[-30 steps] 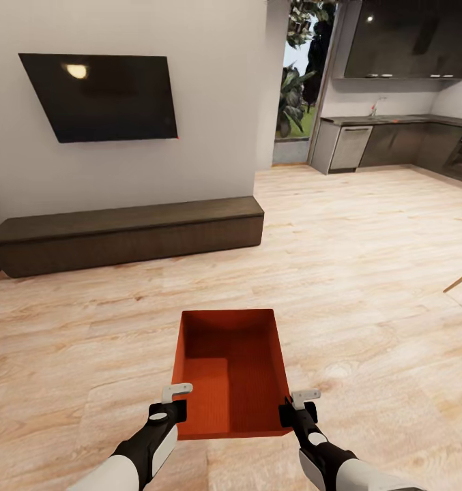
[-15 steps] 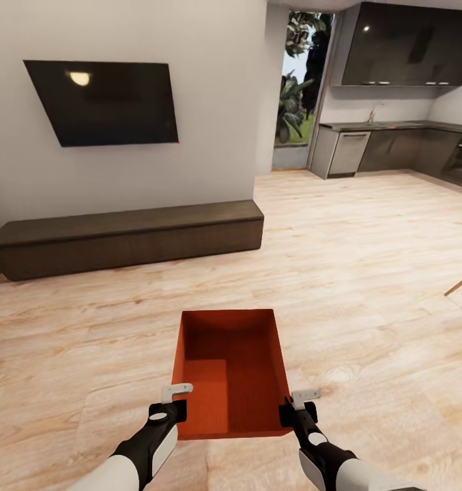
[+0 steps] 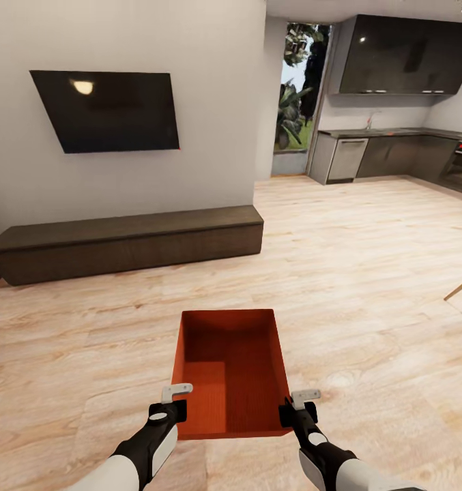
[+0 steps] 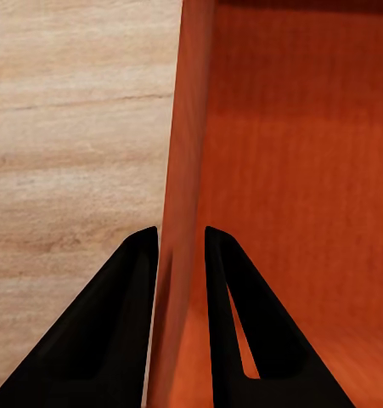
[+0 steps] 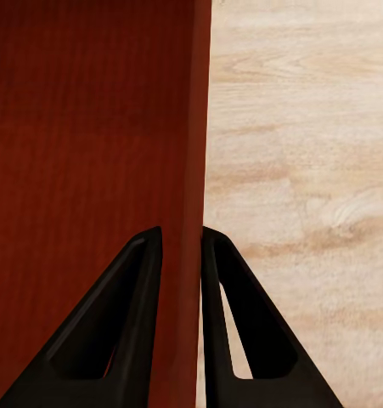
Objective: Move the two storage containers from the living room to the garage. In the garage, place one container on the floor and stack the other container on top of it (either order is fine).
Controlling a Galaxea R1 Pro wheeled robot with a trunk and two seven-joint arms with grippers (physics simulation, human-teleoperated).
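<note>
Orange-red open-top storage container (image 3: 231, 372) carried over the pale wood-plank floor (image 3: 367, 273) of the living room, one side wall pinched by each gripper.

Left gripper (image 4: 181, 246) and right gripper (image 5: 181, 242) each have their jaws closed narrowly on a long wall, one finger inside and one outside, apparently to keep the empty bin level at 12 o'clock before the robot. A long low dark-brown cabinet (image 3: 128, 242) under a black wall television (image 3: 108, 109) lies at 11 o'clock, a grey-cabinet kitchen (image 3: 394, 153) at 1 o'clock. No writing or brand is legible.
</note>
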